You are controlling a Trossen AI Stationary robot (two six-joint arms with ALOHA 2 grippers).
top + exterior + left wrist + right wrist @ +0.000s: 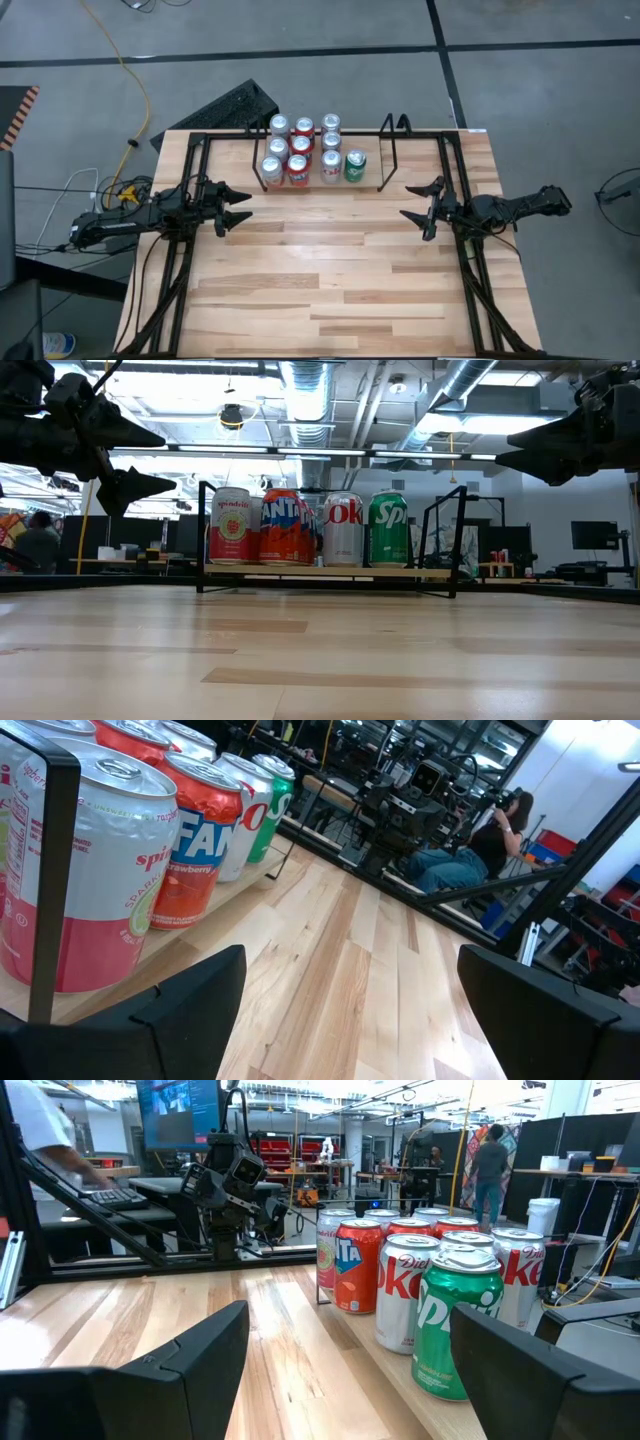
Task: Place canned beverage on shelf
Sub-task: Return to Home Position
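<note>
The left claw [238,207] hangs over the left side of the bench [330,280], its two fingers spread apart and holding nothing. The right claw [417,202] hangs over the right side, also spread wide and empty. Both point in toward the middle.

The cans [300,152] all stand on the shelf [390,160] at the top middle of the high view, in rows, touching or just beside each other. The green can [355,165] stands at the right end of the front row, with bare shelf floor next to it.

A can is smooth, round and a bit slippery. If full it feels heavy; its thin wall can dent if squeezed hard. I think the best place to hold one is around the middle of its side, standing straight up.

No can waits loose on the bench in any view. The back rows hide behind the front ones in the low view, so their labels cannot be read. The shelf's thin wires are easy to see from above.
</note>
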